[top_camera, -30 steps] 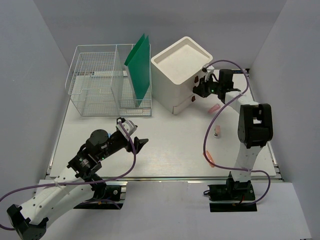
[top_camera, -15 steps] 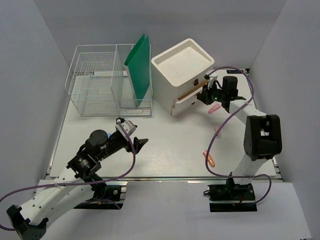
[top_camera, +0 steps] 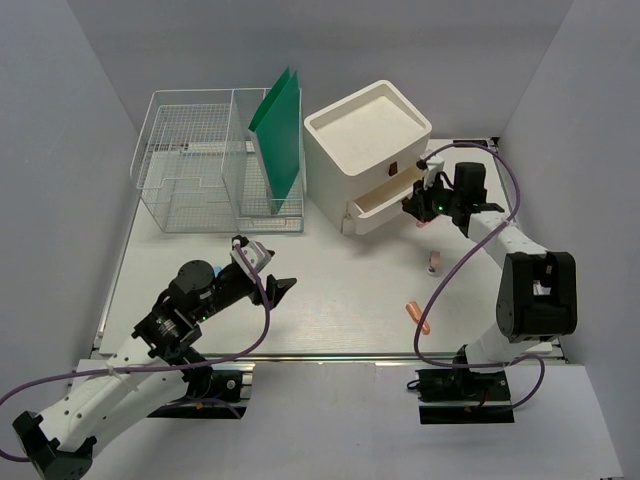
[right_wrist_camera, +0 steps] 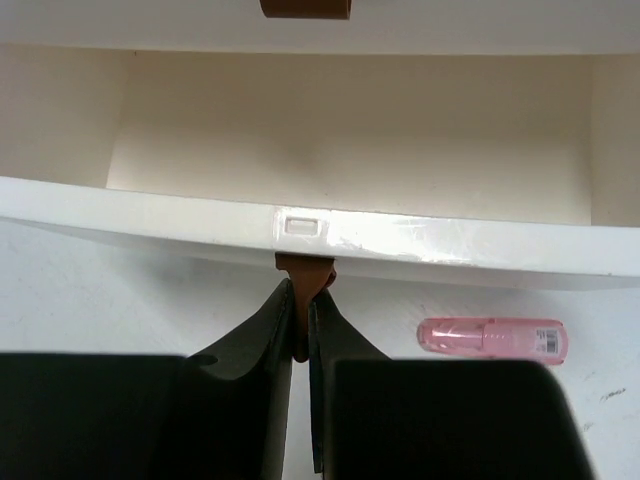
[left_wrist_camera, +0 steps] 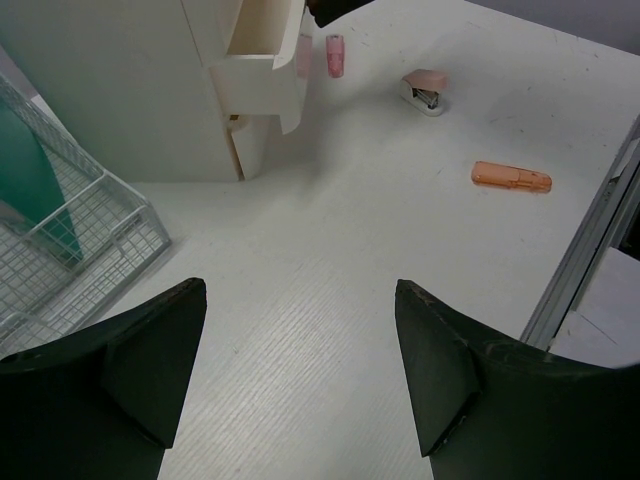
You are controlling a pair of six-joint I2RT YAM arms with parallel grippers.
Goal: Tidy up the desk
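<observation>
On matte white desk (top_camera: 340, 290), right claw (right_wrist_camera: 302, 300) pinches flat brown drawer tab (right_wrist_camera: 304, 268).

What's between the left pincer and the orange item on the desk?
Nothing, just bare desk from left pincer to orange item; left wrist view shows it, top view agrees.

Overhead above desk (top_camera: 340, 290); close wrist views

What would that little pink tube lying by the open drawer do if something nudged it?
The pink tube looks round and lies on its side on the smooth desk, so a sideways nudge would probably roll it. It looks small and plastic, so likely light and easy to lift.
</observation>
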